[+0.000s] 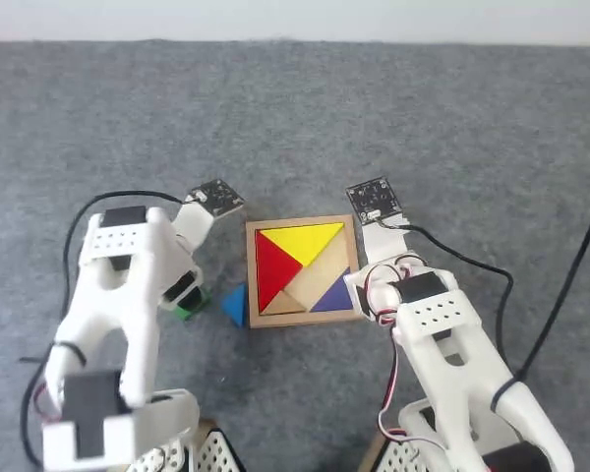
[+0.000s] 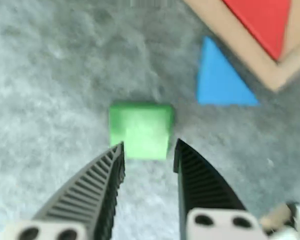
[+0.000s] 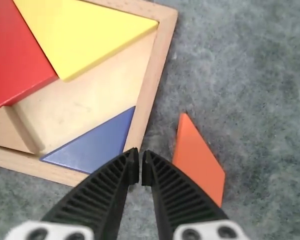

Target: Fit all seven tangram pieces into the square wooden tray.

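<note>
- Left gripper (image 2: 150, 146): fingers spread about as wide as the block in front of them, nothing pinched. The tips sit at the block's near edge; can't tell whether they touch it.
- Small green square wooden block (image 2: 140, 127): flat on the grey felt-like table cover (image 1: 423, 128), left of the tray and outside it. In the high view it lies just under the left arm's head (image 1: 185, 310).
- Light-blue wooden triangle (image 2: 220, 80): on the cover between the green block and the tray, just beside the tray's left rim (image 1: 235, 305).
- Square wooden tray (image 1: 300, 221): mid-table, between the two arms.
- Inside the tray: a large red triangle (image 1: 273, 270) on the left, a large yellow triangle (image 1: 300, 241) along the far side, and a dark-blue triangle (image 1: 334, 295) in the near right corner. Bare wood shows between them.
- Orange wooden parallelogram (image 3: 197, 157): on the cover just outside the tray's right rim (image 3: 154, 70).
- Right gripper (image 3: 140, 159): fingers pressed nearly together and holding nothing, over the tray's rim beside the dark-blue triangle, orange piece alongside.
</note>
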{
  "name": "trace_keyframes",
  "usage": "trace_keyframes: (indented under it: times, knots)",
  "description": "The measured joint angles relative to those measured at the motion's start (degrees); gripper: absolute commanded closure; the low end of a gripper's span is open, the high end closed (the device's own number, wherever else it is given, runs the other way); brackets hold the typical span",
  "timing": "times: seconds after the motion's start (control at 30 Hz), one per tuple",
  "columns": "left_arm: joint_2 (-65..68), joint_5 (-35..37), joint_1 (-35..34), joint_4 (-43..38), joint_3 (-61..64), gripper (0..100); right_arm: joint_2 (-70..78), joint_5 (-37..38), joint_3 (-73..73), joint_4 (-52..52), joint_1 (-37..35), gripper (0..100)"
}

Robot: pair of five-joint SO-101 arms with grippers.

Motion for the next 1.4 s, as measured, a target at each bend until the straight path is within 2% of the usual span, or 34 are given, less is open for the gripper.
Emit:
trace_keyframes:
  times: [0.2, 0.33, 0.53, 0.67, 0.77, 0.9, 1.07, 1.4]
  knots:
    - [-11.1, 4.5, 0.9, 8.1, 0.0, 85, 0.0, 0.0, 0.0, 0.0, 0.0, 96.5]
    - [-13.1, 3.9, 1.3, 7.5, 0.0, 78, 0.0, 0.0, 0.0, 0.0, 0.0, 96.5]
    - [-13.1, -3.3, 0.3, -5.2, 9.0, 76, 0.0, 0.0, 0.0, 0.0, 0.0, 96.5]
    - [-13.1, -10.0, -2.4, -13.0, 15.5, 76, 0.0, 0.0, 0.0, 0.0, 0.0, 96.5]
    - [-13.1, -11.8, -5.3, -18.5, 16.8, 76, 0.0, 0.0, 0.0, 0.0, 0.0, 96.5]
    - [-12.6, -14.3, -6.5, -21.2, 16.8, 76, 0.0, 0.0, 0.0, 0.0, 0.0, 96.5]
    - [-7.6, -14.7, -5.5, -21.5, 14.9, 76, 0.0, 0.0, 0.0, 0.0, 0.0, 96.5]
    - [-3.9, -13.8, -4.5, -14.4, 11.3, 76, 0.0, 0.0, 0.0, 0.0, 0.0, 96.5]
